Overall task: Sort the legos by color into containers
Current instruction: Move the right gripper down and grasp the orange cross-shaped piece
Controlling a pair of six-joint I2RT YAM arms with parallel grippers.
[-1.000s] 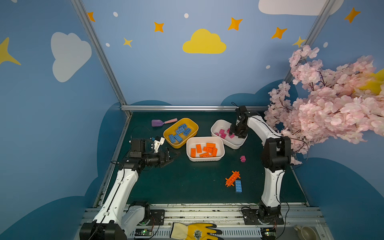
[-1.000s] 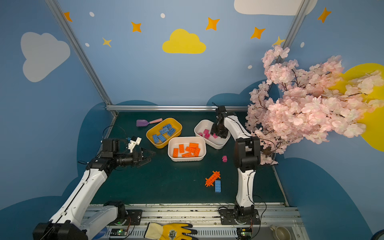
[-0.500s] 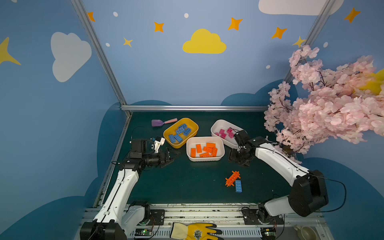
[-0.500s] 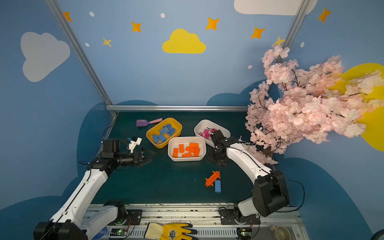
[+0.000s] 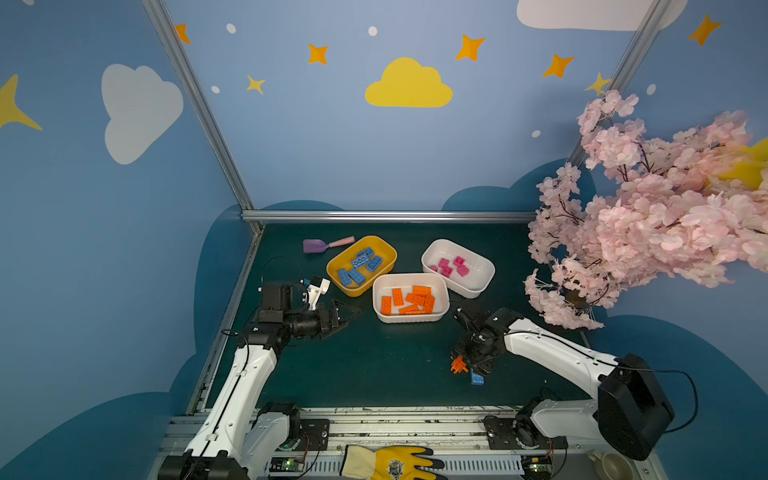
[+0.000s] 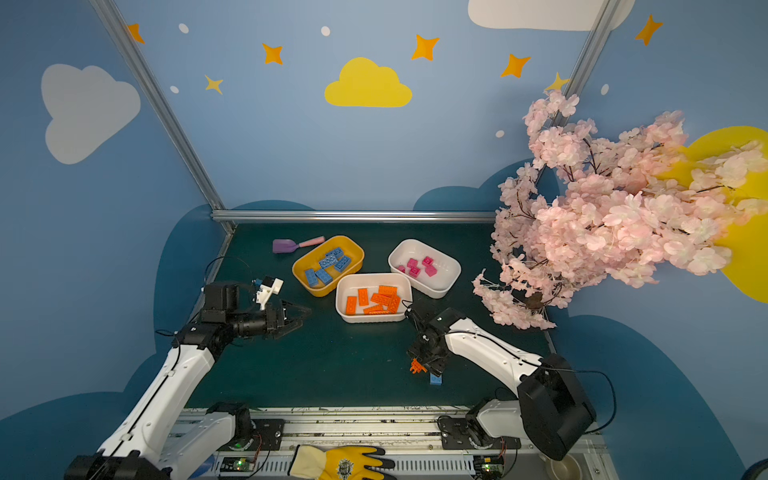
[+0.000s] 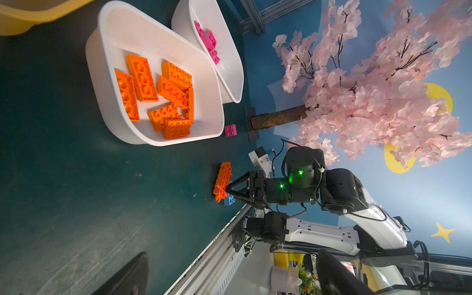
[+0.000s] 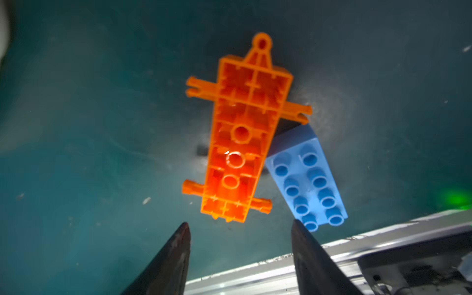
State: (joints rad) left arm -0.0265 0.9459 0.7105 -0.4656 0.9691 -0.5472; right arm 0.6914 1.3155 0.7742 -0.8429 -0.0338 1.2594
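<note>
A long spiky orange lego lies upside down on the green mat, touching a blue lego. My right gripper hovers open just over them, holding nothing; both top views show it there. A loose pink lego sits beside the white container of orange legos. The yellow container holds blue legos, and the far white container holds pink ones. My left gripper rests open and empty, left of the containers.
A purple scoop lies behind the yellow container. A pink blossom tree overhangs the right side, its trunk base near the loose pink lego. The metal front rail runs close to the blue lego. A yellow glove lies beyond it.
My right arm swung from over the pink legos' container toward the front and came down over the spiky orange lego and blue lego. The left arm stayed put.
</note>
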